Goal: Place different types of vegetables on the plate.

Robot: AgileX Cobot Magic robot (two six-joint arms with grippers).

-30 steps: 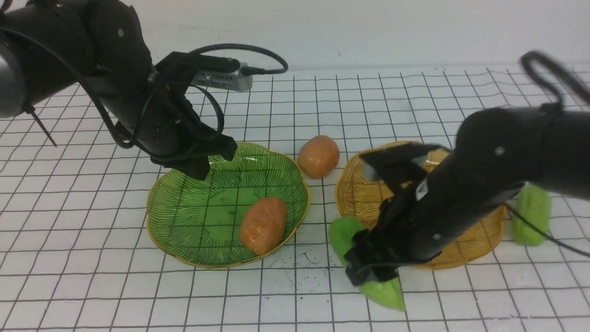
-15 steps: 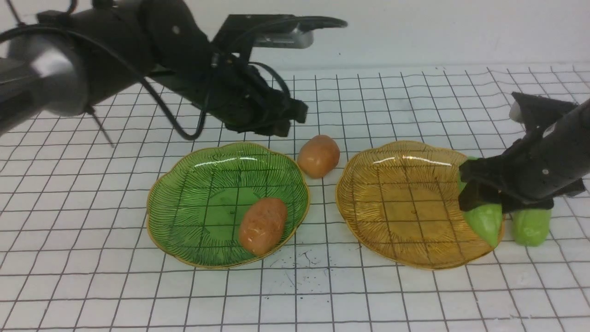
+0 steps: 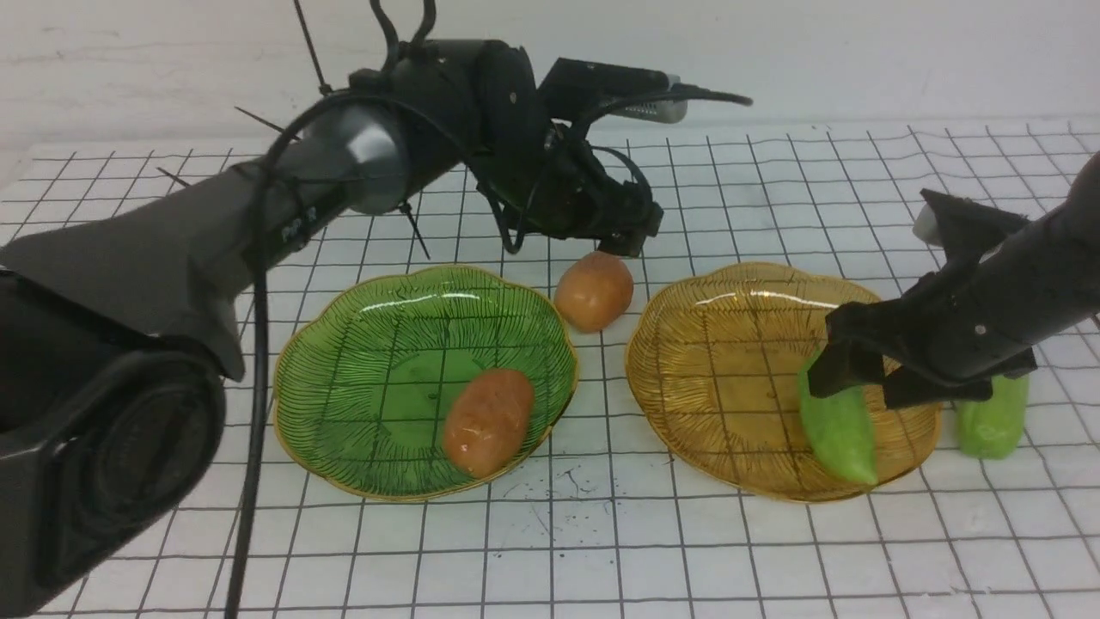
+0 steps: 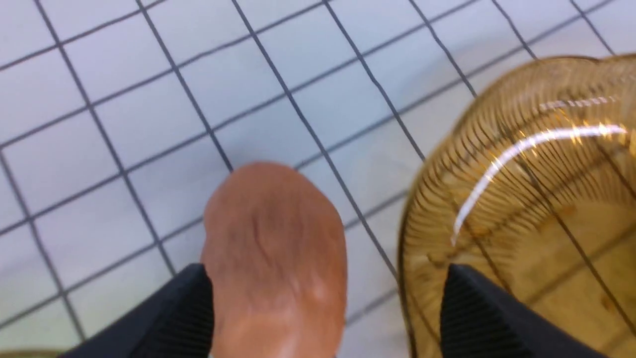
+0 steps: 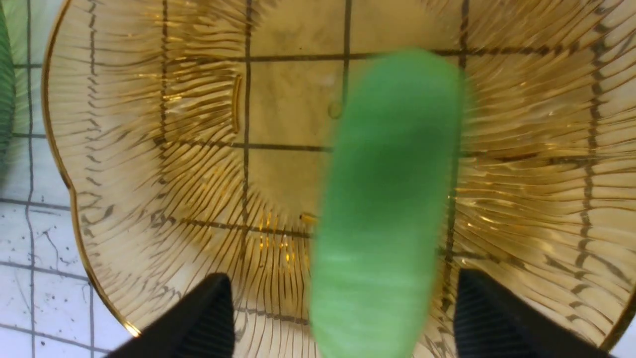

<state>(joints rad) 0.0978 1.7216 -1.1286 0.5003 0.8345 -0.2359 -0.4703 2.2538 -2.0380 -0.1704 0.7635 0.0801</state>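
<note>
Front view: two ribbed plates are seen side by side on the gridded tabletop [image 3: 550,550], a green plate [image 3: 344,378] at 9 o'clock and an amber plate [image 3: 713,370] at 3 o'clock. One potato [image 3: 488,421] is found inside the green plate, at about 4 o'clock near its rim. A second potato [image 3: 593,291] is set on the tabletop between the two plates, at 2 o'clock from the green one. The left jaws are held just above it. In the left wrist view they are spread, with the second potato [image 4: 273,258] close against one finger [image 4: 174,313] and well clear of the other; contact cannot be told.

A pale green gourd [image 3: 838,430] is seen at 4 o'clock in the amber plate, its tip at the rim. The right jaws are spread above it. In the right wrist view the blurred gourd [image 5: 382,209] is flanked by both fingers [image 5: 198,318] with gaps. Another gourd [image 3: 993,417] is placed on the tabletop just beyond the amber rim at 3 o'clock.
</note>
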